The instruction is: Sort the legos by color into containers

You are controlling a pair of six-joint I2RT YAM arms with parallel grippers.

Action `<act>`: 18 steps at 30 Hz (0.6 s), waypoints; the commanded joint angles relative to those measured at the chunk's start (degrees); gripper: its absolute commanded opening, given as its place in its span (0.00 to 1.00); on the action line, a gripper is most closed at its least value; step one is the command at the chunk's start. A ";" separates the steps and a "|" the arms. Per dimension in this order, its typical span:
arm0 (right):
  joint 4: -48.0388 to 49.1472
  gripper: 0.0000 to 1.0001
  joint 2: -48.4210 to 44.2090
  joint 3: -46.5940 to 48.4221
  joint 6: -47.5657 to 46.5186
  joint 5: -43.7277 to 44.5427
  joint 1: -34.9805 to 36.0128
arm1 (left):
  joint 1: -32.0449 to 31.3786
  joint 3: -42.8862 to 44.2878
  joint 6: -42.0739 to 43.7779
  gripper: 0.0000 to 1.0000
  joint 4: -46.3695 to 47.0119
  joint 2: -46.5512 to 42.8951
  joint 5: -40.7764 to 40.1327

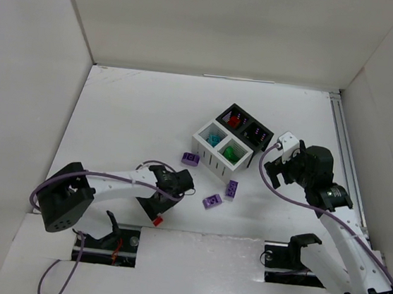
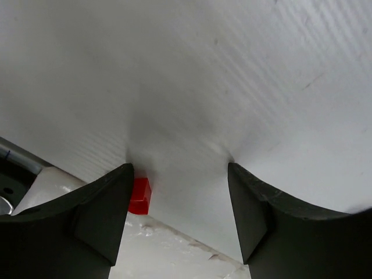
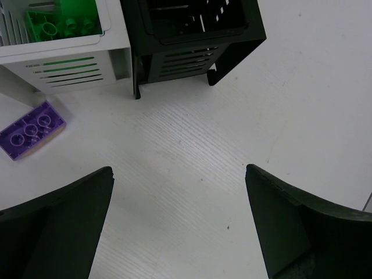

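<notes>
Black left gripper (image 2: pixel 179 170): jaws spread wide, gripping nothing, low over the white table (image 2: pixel 250 87).
Red lego (image 2: pixel 140 196): on the table at lower left of the left wrist frame, at the inner edge of one finger (image 2: pixel 99 221) and partly hidden by it. Contact cannot be told.
Right gripper (image 3: pixel 178 171): jaws spread wide and empty, with bare table filling the gap.
Containers (image 1: pixel 208 160): a two-by-two block right of centre in the overhead frame. The right gripper is near its right side, apart from it.
Bin contents: a teal lego (image 1: pixel 213 140) and a green lego (image 1: pixel 233 153) in the two white bins, and a second red lego (image 1: pixel 233 120) in the upper black bin. The other black bin's contents cannot be made out.
Loose legos: a first purple lego (image 1: pixel 191 158) just left of the white bins, a second purple lego (image 1: pixel 232 189) below them, and a third purple lego (image 1: pixel 211 201) lower still, to its left.
Overhead view only: both arms, all four bins and all three purple legos.
Left wrist view only: the red lego's position against the finger.
Right wrist view only: at upper left, the green lego's studs above the white bin's slatted wall. The black bin (image 3: pixel 192 35) stands beside it, and the second purple lego lies studs up at the left edge.
</notes>
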 commanded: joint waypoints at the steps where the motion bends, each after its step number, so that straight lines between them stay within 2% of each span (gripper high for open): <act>1: 2.93 1.00 -0.85 -0.09 0.29 -1.19 0.48 | -3.31 -1.56 -2.33 0.62 -1.63 -0.24 2.82; 4: 2.93 1.00 -0.85 -0.09 0.29 -1.19 0.48 | -6.21 -0.15 -3.90 0.64 -5.40 0.28 2.82; 5: 2.93 1.00 -0.85 -0.09 0.29 -1.19 0.48 | -6.74 -0.15 -3.91 0.67 -5.42 0.89 2.82; 9: 2.93 1.00 -0.85 -0.09 0.29 -1.19 0.48 | -7.36 -0.67 -3.38 0.71 -5.50 0.89 3.35; 13: 2.93 1.00 -0.85 -0.09 0.29 -1.19 0.48 | -7.36 -0.06 -2.16 0.71 -5.86 0.89 2.82; 18: 3.46 1.00 -0.32 -0.09 0.29 -1.19 0.48 | -7.36 4.41 -1.88 0.71 -13.30 1.42 1.42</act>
